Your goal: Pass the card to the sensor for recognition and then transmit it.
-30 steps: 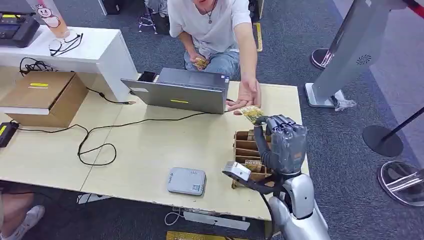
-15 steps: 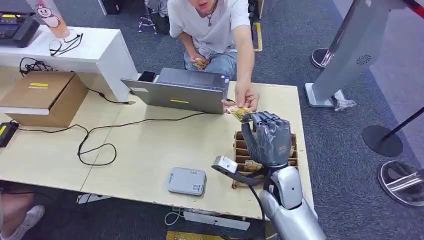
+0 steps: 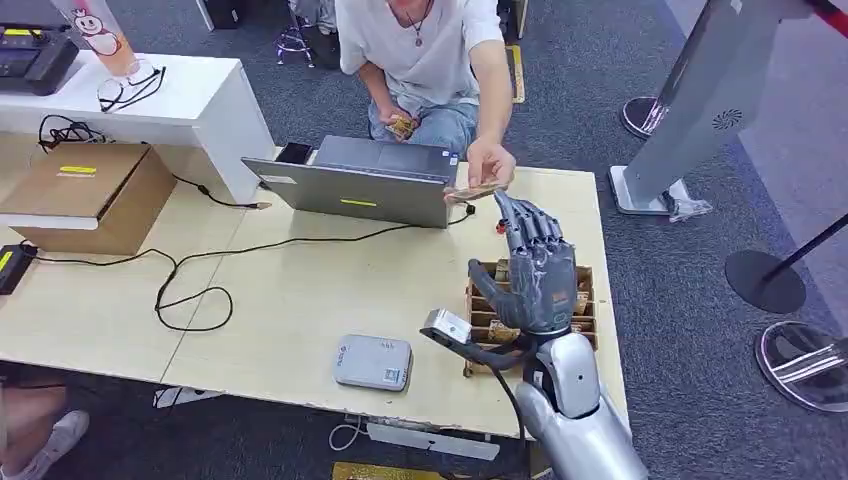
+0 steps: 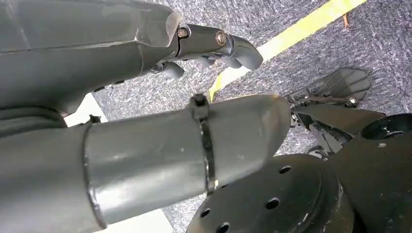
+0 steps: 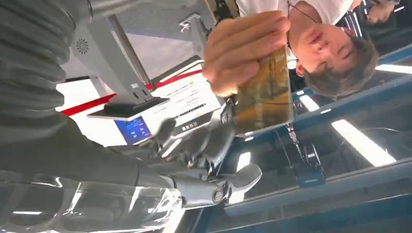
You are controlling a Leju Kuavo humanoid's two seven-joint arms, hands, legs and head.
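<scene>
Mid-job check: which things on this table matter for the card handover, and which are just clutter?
Job: card in the person's hand; right hand, fingers spread; card sensor; wooden card rack.
Clutter: laptop, cardboard box, black cable, glasses.

On the counter (image 3: 300, 300), the laptop (image 3: 365, 182) sits behind the card reader (image 3: 373, 362); the slotted card box (image 3: 583, 300) lies right.

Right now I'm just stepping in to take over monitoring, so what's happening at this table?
A person's hand is holding a card beside the open laptop. The robot's right hand is raised over the wooden card rack, fingers spread toward the card, holding nothing. The grey sensor lies near the table's front edge. The left hand hangs above the carpet.
</scene>
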